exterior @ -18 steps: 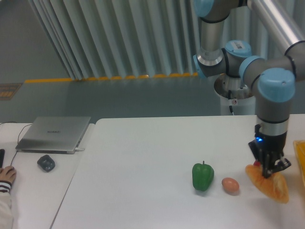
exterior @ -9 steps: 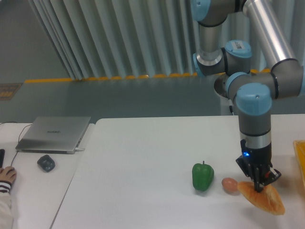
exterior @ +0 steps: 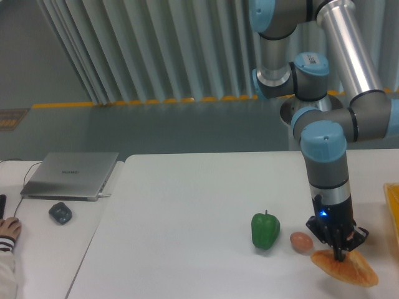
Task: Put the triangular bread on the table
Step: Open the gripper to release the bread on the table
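Observation:
The triangular bread (exterior: 346, 268) is golden-orange with browner edges and lies low over the white table (exterior: 187, 212) near its front right, just right of the egg. My gripper (exterior: 340, 251) points down at a slight tilt and is shut on the bread's upper edge. Whether the bread touches the tabletop I cannot tell.
A small tan egg (exterior: 301, 241) and a green pepper (exterior: 265, 230) sit just left of the gripper. An orange tray edge (exterior: 393, 208) shows at the far right. On the adjoining desk are a grey laptop (exterior: 72, 174), a dark mouse (exterior: 60, 213) and a person's hand (exterior: 7, 229).
My gripper has carried the bread to the left and down, from beside the orange tray towards the egg, and the bread now hangs lower and flatter.

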`<action>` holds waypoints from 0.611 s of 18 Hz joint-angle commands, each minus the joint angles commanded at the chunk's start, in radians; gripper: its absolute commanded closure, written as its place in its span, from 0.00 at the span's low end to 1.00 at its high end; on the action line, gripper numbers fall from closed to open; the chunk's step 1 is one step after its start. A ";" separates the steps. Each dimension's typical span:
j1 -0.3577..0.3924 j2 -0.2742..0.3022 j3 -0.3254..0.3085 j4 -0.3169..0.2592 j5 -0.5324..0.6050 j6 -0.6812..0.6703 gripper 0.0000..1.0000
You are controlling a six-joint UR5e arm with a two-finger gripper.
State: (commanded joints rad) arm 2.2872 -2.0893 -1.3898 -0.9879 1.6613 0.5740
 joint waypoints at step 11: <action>-0.005 0.006 -0.032 0.005 0.071 0.203 0.00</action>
State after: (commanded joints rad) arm 2.2826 -2.0831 -1.4220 -0.9833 1.7319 0.7774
